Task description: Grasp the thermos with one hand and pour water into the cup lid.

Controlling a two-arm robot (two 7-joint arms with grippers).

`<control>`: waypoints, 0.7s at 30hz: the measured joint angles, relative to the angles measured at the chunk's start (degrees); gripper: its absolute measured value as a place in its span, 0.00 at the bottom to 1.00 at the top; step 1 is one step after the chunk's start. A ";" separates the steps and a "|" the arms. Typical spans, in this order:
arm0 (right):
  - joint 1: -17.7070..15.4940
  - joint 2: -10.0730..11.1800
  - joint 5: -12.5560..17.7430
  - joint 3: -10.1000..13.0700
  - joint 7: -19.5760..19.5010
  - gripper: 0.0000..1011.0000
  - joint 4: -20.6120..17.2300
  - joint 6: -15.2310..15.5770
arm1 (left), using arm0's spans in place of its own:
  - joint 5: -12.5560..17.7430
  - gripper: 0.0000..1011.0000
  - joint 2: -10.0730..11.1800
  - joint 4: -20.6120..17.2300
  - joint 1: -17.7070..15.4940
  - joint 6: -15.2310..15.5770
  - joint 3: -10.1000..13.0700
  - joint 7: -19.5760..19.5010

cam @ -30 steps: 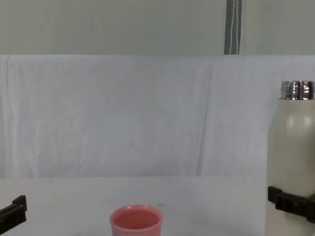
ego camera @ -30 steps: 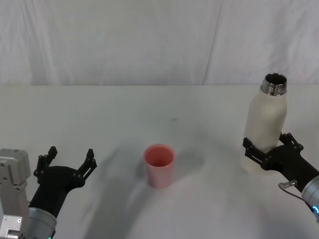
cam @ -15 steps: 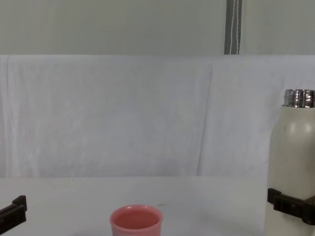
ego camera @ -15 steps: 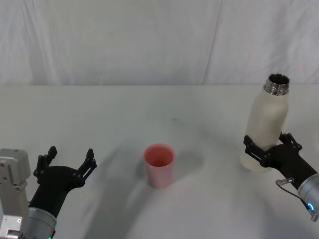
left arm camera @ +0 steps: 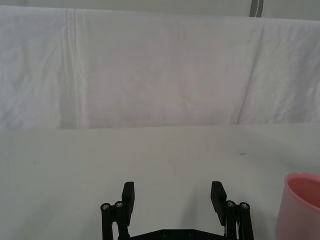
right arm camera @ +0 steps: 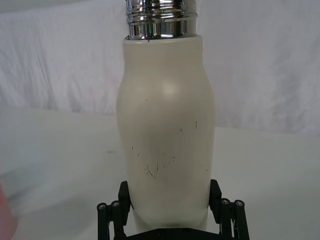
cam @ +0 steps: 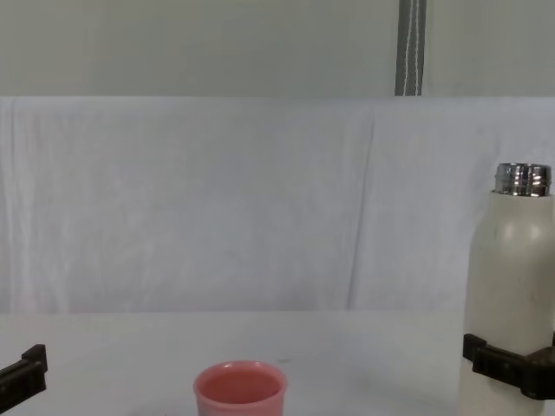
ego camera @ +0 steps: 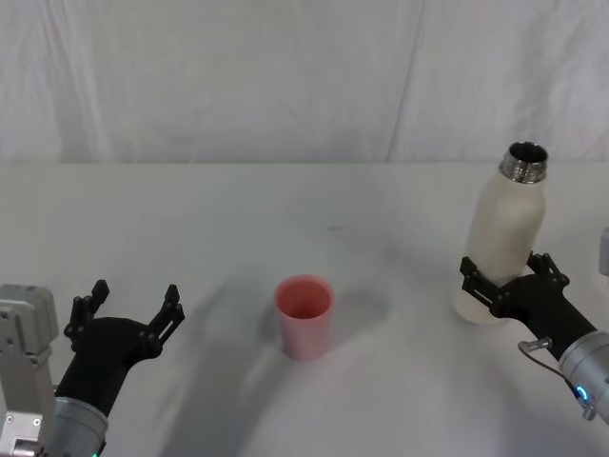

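The thermos (ego camera: 504, 228) is a tall cream-white bottle with an open steel neck. It stands upright at the table's right side. My right gripper (ego camera: 506, 273) is shut on its lower body, with one finger on each side. The right wrist view shows the thermos (right arm camera: 165, 130) pressed between that gripper's (right arm camera: 169, 192) black fingers. The cup lid (ego camera: 304, 314) is a small pink cup standing near the middle of the table, well left of the thermos. My left gripper (ego camera: 135, 300) is open and holds nothing, low at the left. The cup lid (left arm camera: 301, 205) sits off to its side.
A white cloth hangs as a backdrop behind the table. The chest view shows the cup lid (cam: 240, 392) at the bottom centre and the thermos (cam: 512, 277) at the right edge. Bare table lies between them.
The thermos and my right gripper have shifted slightly to the left and a little lower in the chest view. The left arm and the cup lid have not moved.
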 joint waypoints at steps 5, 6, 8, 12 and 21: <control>0.44 -0.27 -0.36 -0.10 0.05 0.94 0.82 -0.18 | 0.00 0.99 0.00 0.00 0.00 0.00 0.00 0.00; 0.48 -0.31 -0.42 -0.12 0.05 0.94 0.89 -0.19 | 0.00 0.99 0.00 0.00 0.00 0.00 0.00 0.00; 0.60 -0.41 -0.58 -0.17 0.05 0.94 1.08 -0.19 | 0.00 0.99 0.00 0.00 0.00 0.00 0.00 0.00; 0.75 -0.53 -0.76 -0.22 0.09 0.94 1.25 -0.19 | 0.00 0.99 0.00 0.00 0.00 0.00 0.00 0.00; 0.88 -0.58 -1.19 -0.38 0.20 0.94 1.37 0.02 | 0.00 0.99 0.00 0.00 0.00 0.00 0.00 0.00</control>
